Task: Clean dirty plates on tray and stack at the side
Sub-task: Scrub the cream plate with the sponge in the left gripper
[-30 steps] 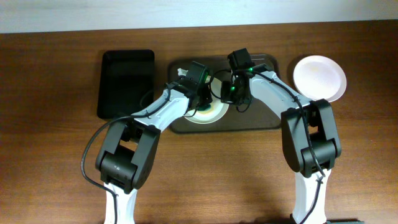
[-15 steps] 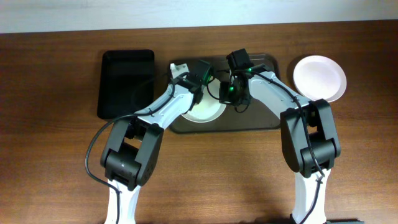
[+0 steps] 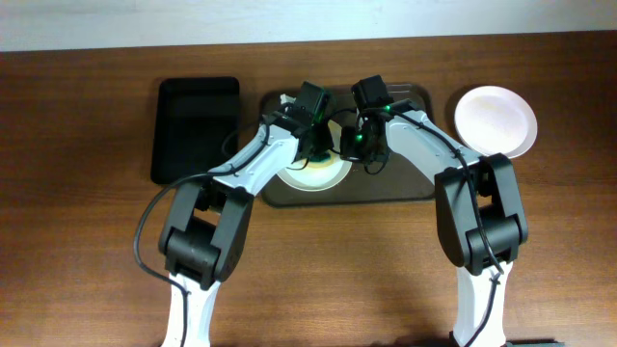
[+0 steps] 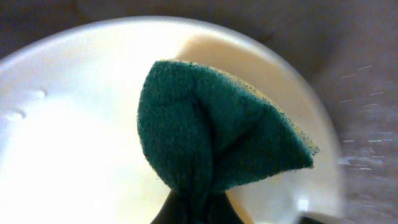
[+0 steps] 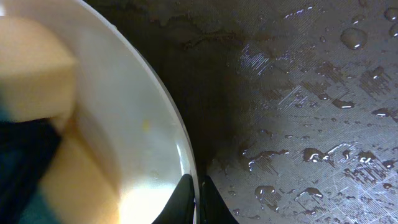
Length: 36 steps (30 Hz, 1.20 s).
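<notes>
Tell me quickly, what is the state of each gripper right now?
Left gripper: closed, holding the green sponge.
Right gripper: closed, pinching the rim of the plate.

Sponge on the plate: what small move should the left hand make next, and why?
Probably wipe the sponge across the plate toward the rim beyond its tip: the plate is being cleaned, and the right hand pinches the edge, steadying it.

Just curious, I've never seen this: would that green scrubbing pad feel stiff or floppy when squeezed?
Probably soft and floppy: the green pad creases into a fold where the left tool pinches it. Likely light, looking thin and spongy. Droplets on the tray suggest it may be damp and slippery.
</notes>
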Each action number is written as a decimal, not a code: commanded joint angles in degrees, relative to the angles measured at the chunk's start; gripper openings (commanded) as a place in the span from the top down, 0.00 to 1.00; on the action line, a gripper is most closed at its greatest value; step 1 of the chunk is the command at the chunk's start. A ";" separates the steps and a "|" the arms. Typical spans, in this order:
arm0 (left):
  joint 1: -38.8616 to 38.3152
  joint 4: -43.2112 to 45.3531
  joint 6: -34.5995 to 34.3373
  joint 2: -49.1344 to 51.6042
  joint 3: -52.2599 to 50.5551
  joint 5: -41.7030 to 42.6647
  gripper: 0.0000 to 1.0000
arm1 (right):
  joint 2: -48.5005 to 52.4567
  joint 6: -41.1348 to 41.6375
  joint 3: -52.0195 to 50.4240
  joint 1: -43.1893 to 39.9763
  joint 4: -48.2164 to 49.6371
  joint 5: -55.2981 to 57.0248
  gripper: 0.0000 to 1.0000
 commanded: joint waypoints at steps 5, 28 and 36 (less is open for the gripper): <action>0.44 -10.19 0.94 3.87 0.94 -24.55 1.00 | 3.23 -0.37 -1.68 -0.59 -1.86 5.16 0.96; 7.39 -16.15 7.67 -7.89 0.20 3.41 1.00 | -0.98 -4.90 -0.52 -1.66 -1.75 5.25 0.96; 7.19 -12.50 11.10 -7.69 0.20 14.60 1.00 | -0.98 -4.90 -0.52 -1.66 -1.60 5.25 0.96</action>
